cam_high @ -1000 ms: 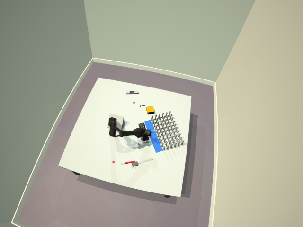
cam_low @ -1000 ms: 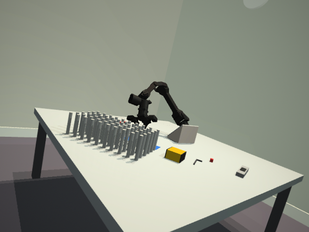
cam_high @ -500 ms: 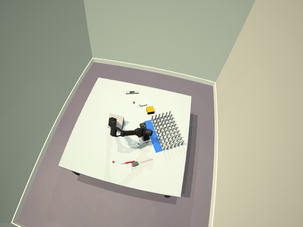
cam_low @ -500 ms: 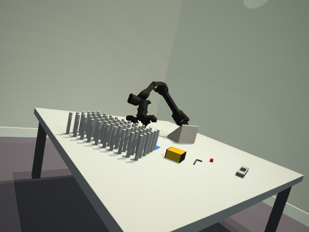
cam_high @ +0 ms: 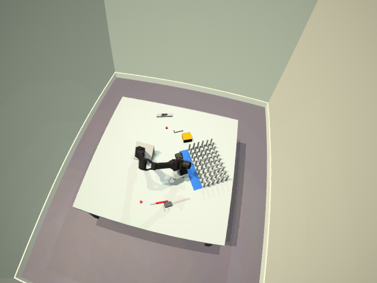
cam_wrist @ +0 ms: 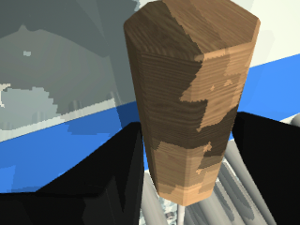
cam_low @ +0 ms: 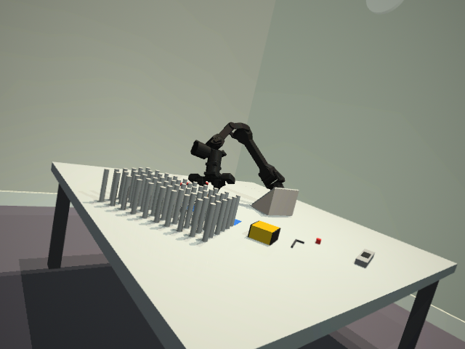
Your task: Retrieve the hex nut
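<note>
My gripper [cam_high: 184, 171] [cam_low: 218, 185] [cam_wrist: 187, 127] is shut on a tool's faceted wooden handle [cam_wrist: 197, 89], which stands between the two black fingers. A thin metal shaft [cam_wrist: 181, 216] runs down from the handle; its far end is hidden. The gripper is above the blue taped strip [cam_high: 196, 183] [cam_low: 237, 222] [cam_wrist: 277, 89], at the front edge of the spacer field. The grey metal spacers [cam_high: 211, 141] [cam_low: 104, 185] [cam_wrist: 154, 202] stand upright in rows. I cannot make out the hex nut in any view.
A yellow block [cam_high: 187, 136] [cam_low: 264, 232] sits beside the field's corner, near a black angled key [cam_high: 178, 131] [cam_low: 297, 241]. A red cube [cam_high: 166, 127] [cam_low: 318, 241] and a grey-white box [cam_high: 164, 115] [cam_low: 364, 257] lie beyond. Opposite lie a red-handled tool [cam_high: 161, 202], a grey block [cam_high: 167, 204] and a pale stick [cam_high: 182, 200].
</note>
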Controlling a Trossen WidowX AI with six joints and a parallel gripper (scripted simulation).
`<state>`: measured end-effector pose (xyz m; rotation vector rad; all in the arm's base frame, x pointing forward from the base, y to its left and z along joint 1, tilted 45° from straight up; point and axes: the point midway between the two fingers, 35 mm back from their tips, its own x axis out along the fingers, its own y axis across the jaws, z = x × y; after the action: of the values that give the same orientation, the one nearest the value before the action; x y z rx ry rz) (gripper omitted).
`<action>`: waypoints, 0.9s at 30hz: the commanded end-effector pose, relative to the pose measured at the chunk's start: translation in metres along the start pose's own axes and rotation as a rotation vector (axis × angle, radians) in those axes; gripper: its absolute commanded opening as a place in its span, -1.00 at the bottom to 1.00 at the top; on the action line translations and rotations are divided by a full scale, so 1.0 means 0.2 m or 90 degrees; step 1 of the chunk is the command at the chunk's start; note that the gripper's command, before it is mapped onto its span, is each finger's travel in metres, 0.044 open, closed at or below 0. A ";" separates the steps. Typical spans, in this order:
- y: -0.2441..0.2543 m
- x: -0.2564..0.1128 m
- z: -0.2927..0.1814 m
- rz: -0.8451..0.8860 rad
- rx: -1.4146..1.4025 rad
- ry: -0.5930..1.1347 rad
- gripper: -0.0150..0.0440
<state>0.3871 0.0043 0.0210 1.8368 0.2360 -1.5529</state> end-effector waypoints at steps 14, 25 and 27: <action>0.00 0.03 -0.07 0.002 0.002 0.002 -0.49; 0.00 0.04 -0.09 0.003 0.002 0.002 -0.49; 0.00 0.05 -0.09 0.003 0.002 0.002 -0.49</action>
<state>0.4010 0.0120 0.0141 1.8364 0.2363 -1.5489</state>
